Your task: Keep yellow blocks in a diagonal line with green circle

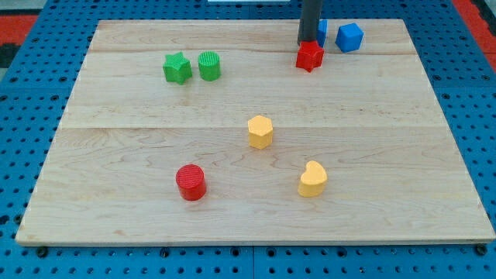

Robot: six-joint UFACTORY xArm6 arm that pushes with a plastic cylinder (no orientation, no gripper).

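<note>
The yellow blocks sit well away from my tip [308, 42], toward the view's bottom: you see a yellow hexagonal plastic block [260, 132] near the board's middle, below and a little to the view's left of the tip, and a yellow heart-shaped plastic block [313, 179] lower still, almost straight below the tip. The green ribbed cylinder, your green circle [209, 66], lies far to the view's left of the tip and slightly lower, just beside a green star-shaped block [177, 68] on its left.

My tip is a bare dark rod with nothing to open or close; it holds nothing. It stands at the view's top edge of the board, right behind a red star-shaped block [310, 56], and whether it touches that block you cannot tell. A blue block [321, 32] shows partly behind the rod, and a blue cube [349, 37] lies just to the view's right. A red cylinder [191, 182] rests far below and left.

Everything lies on a pale wooden plank board [403, 155], which rests on a blue perforated table [480, 101], with red panels [23, 23] at the top corners.
</note>
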